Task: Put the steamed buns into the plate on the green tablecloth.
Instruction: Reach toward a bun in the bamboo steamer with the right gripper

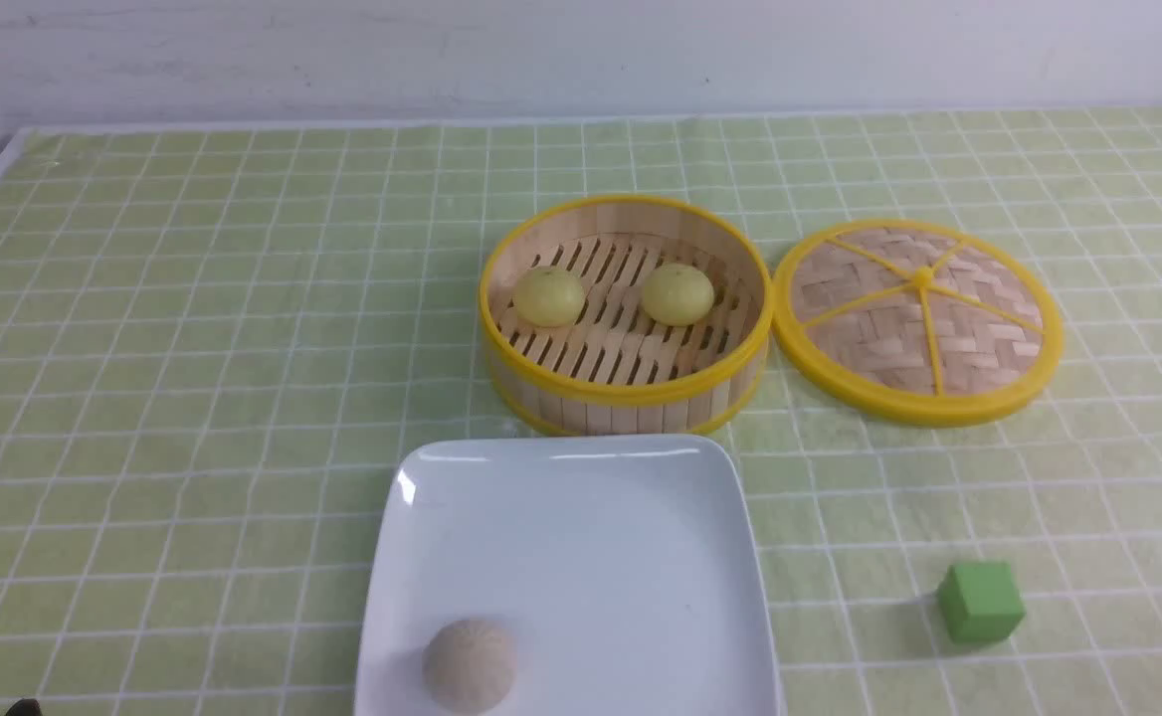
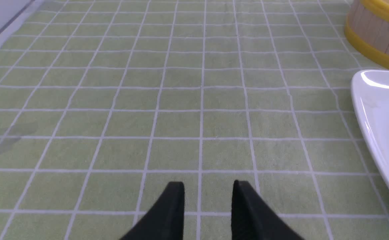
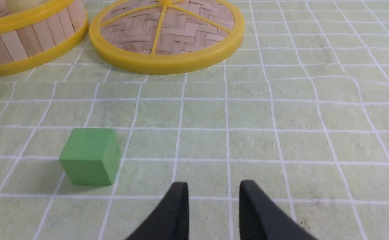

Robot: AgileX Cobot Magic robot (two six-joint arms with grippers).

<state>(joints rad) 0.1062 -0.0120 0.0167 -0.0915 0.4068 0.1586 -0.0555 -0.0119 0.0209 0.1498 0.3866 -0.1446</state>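
Two pale-yellow steamed buns sit side by side in the open bamboo steamer on the green tablecloth. The white square plate lies just in front of the steamer and holds a greyish-beige bun near its front left. My left gripper hovers low over bare cloth to the left of the plate, its jaws a little apart and empty. My right gripper hovers over cloth to the right of the plate, its jaws a little apart and empty.
The steamer lid lies flat to the right of the steamer; it also shows in the right wrist view. A small green cube sits right of the plate, near my right gripper. A wall runs behind the cloth.
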